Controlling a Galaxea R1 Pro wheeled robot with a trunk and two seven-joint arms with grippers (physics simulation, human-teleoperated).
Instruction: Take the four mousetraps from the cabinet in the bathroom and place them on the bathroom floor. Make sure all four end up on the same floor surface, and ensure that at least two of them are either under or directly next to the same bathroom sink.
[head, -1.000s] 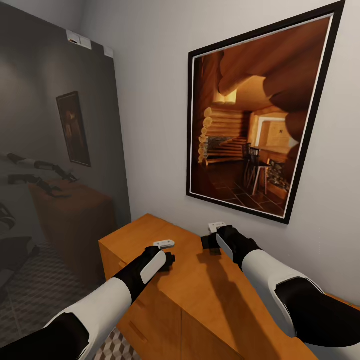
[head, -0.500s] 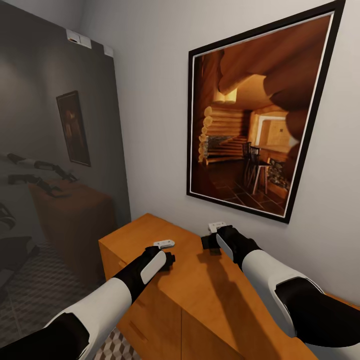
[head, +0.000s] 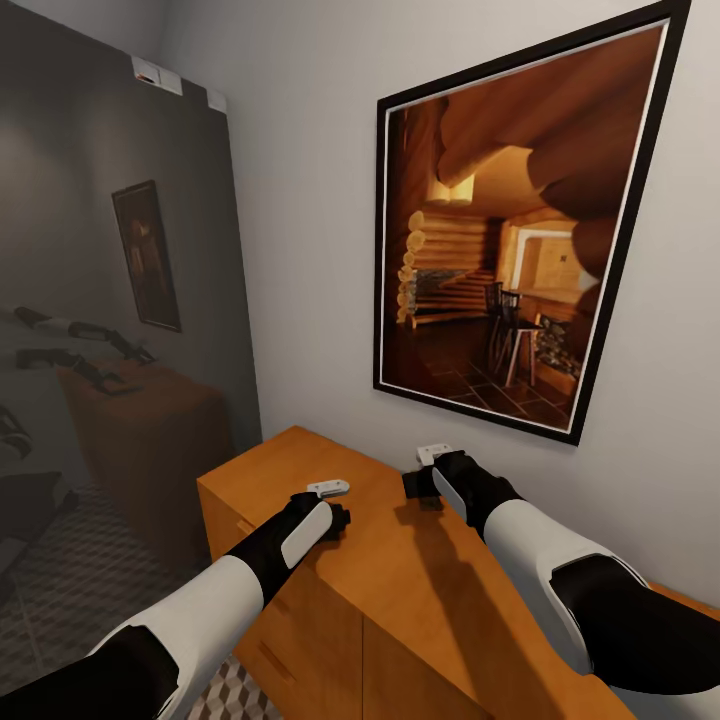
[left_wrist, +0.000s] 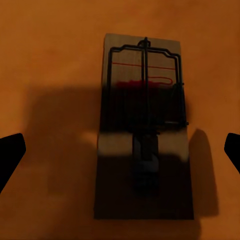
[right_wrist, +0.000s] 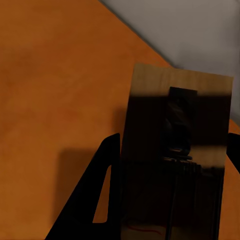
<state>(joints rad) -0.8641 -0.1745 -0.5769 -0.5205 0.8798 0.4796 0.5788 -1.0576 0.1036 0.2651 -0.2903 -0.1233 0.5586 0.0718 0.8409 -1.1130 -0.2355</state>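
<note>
Both arms are reaching over the flat top of the low orange-brown wooden cabinet (head: 300, 465), each working above a mousetrap. In the left wrist view, a small flat brown wooden mousetrap with black wire and a red mark (left_wrist: 144, 125) is lying on the cabinet top, and the left pincer (left_wrist: 120, 150) is hanging spread wide, its two dark fingertips (left_wrist: 10, 152) standing well apart on either side of the board without touching it. In the right wrist view, a second brown wooden mousetrap (right_wrist: 177, 155) is sitting near the cabinet's back edge by the grey-white wall (right_wrist: 190, 35); the right pincer (right_wrist: 170, 190) is closely bracketing its long sides, one black finger (right_wrist: 102, 192) just beside the board, but whether it is actually pinching it I cannot tell. The risks, as I judge them: the boards are thin and lying flat, so fingers closing too high could skid over the wood, or catch the wire instead; the right trap could be pushed against the wall. Around the work, a large black-framed picture of a log-cabin interior (head: 510, 230) is hanging above, a dark reflective panel (head: 110, 300) is standing to the left, and cube-patterned floor tiles (head: 235, 690) are showing below. Nothing is obstructing either approach.
</note>
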